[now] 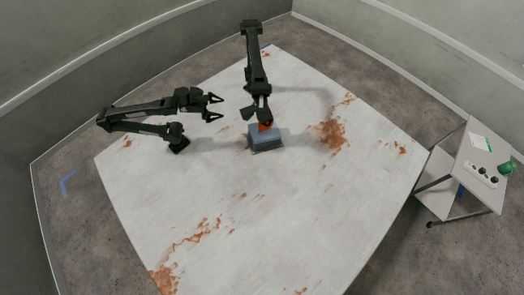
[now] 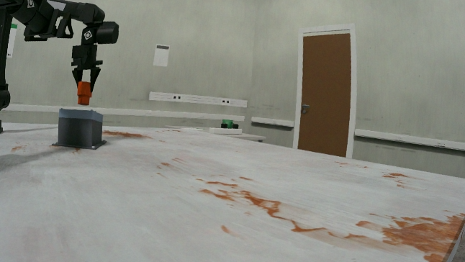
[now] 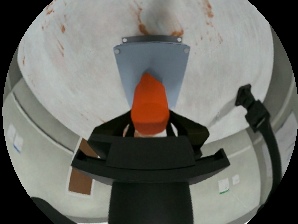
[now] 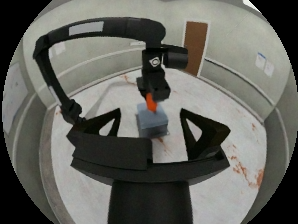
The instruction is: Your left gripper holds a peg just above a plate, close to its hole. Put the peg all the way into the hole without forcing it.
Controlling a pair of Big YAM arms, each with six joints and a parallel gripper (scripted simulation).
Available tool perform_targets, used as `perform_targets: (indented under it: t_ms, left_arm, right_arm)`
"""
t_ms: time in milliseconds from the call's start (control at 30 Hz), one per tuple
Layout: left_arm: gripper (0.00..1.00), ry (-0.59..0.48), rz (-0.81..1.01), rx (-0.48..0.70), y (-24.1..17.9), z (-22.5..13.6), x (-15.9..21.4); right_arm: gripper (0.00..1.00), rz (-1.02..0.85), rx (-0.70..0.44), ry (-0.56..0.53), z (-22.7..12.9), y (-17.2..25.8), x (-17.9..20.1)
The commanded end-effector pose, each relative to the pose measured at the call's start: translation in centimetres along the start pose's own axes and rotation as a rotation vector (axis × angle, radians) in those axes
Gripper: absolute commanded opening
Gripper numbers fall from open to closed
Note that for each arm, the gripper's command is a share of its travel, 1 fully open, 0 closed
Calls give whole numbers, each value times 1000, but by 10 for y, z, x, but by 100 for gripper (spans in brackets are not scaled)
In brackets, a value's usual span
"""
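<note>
The orange peg (image 1: 265,126) (image 2: 83,93) (image 3: 150,107) (image 4: 151,103) has a wider upper part and a narrower lower part. It looks close to upright. The blue-grey plate (image 1: 256,136) (image 2: 68,114) (image 3: 129,57) (image 4: 146,121) tops a dark block. A small gap shows between peg and plate in the exterior view. The hole is not visible; the peg covers the plate's middle in the left wrist view. My left gripper (image 2: 85,87) (image 3: 150,110) is shut on the peg's upper part. My right gripper (image 1: 222,109) (image 4: 150,111) is open and empty, away from the plate.
The block's flanged base (image 1: 267,151) (image 2: 80,147) rests on the stained white table (image 1: 284,194) (image 2: 144,209). A side table (image 1: 462,162) with a green mug (image 1: 506,168) and a power strip (image 1: 472,167) stands beyond the table's edge.
</note>
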State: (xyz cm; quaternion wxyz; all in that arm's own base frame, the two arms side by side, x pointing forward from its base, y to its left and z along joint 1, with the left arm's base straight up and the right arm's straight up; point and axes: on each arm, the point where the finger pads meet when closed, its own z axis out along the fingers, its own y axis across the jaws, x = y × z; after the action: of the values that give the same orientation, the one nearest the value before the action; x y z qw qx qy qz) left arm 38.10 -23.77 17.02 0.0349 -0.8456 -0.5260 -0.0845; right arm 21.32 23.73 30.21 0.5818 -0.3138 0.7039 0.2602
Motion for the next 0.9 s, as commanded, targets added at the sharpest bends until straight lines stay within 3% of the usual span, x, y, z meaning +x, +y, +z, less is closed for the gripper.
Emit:
perform_targets:
  t_ms: [0,233,700,867]
  left_arm:
    - [40,-10,-32,-81,24,-28,4]
    - [40,-11,-59,-39,24,-2,6]
    - [40,-13,-46,-53,22,-10,2]
    - [40,-8,-29,-19,7,3,-7]
  right_arm:
    - [100,-1,1,-38,-3,0,-21]
    - [100,-1,1,-38,-3,0,-21]
    - [100,-1,1,-38,-3,0,-21]
    - [100,-1,1,-38,-3,0,-21]
